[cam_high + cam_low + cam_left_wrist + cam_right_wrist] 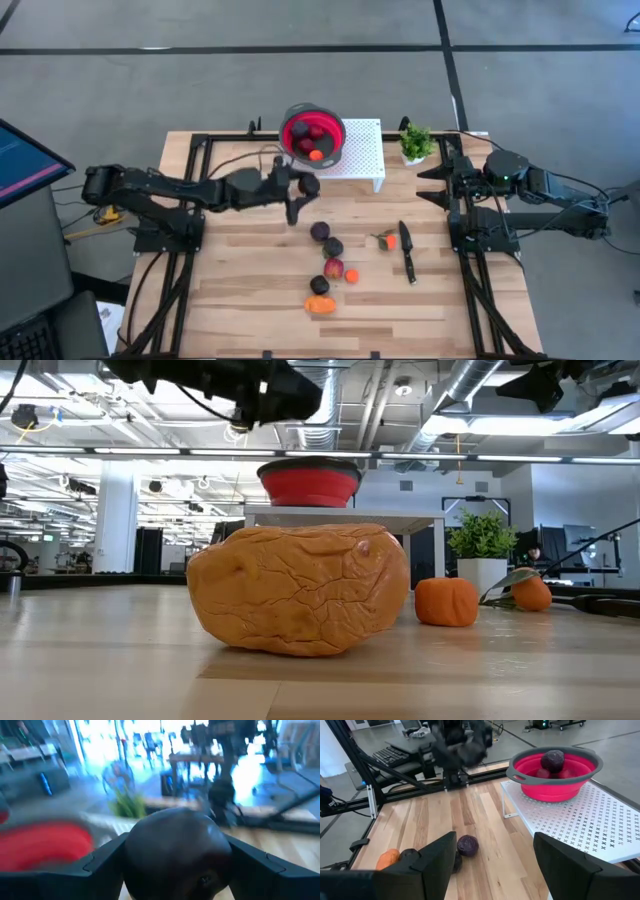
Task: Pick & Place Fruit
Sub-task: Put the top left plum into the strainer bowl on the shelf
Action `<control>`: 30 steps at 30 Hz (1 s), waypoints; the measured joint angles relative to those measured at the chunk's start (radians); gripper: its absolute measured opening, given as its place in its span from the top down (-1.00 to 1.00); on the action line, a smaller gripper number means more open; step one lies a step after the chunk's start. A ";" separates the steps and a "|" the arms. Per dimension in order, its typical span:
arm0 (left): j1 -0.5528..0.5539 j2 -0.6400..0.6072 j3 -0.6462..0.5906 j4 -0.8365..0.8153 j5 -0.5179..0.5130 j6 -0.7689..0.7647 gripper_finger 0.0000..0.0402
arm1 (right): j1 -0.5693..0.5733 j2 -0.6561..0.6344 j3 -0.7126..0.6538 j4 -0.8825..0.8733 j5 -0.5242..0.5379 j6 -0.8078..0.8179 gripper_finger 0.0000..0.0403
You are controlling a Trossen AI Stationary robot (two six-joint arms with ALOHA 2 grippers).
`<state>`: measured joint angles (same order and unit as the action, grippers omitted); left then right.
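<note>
Dark purple plum (176, 851) sits gripped in the left claw (303, 186) just beside the red bowl (312, 134), while the right claw (495, 865) waits open and empty near the potted plant (415, 142).

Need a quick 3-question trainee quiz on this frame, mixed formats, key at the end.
1. True or false: the left gripper is closed on a dark plum.
2. Multiple choice: the red bowl stands on
A. the bare wood table
B. the white perforated stand
C. the floor
3. Fill in: the black-handled knife lies on the table on the side of the ___ arm.

Key
1. True: the left wrist view shows the plum filling the gap between both fingers.
2. B
3. right; the right gripper waits open and empty near the potted plant.
</note>
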<state>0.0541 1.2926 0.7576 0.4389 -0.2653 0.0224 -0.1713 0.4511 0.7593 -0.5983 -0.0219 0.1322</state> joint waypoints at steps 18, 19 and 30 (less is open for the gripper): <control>0.306 0.064 0.195 0.040 0.017 0.153 -0.38 | 0.000 0.000 0.000 0.000 0.000 0.000 -0.29; 0.318 0.080 0.198 0.041 0.034 0.154 -0.38 | 0.000 0.000 0.000 0.000 0.000 0.000 -0.29; 0.341 0.228 0.198 0.026 0.057 0.130 -0.38 | 0.000 0.000 0.000 0.000 0.000 0.000 -0.29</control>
<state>0.3954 1.5210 0.9552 0.4647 -0.2083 0.1526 -0.1715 0.4511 0.7593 -0.5983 -0.0219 0.1322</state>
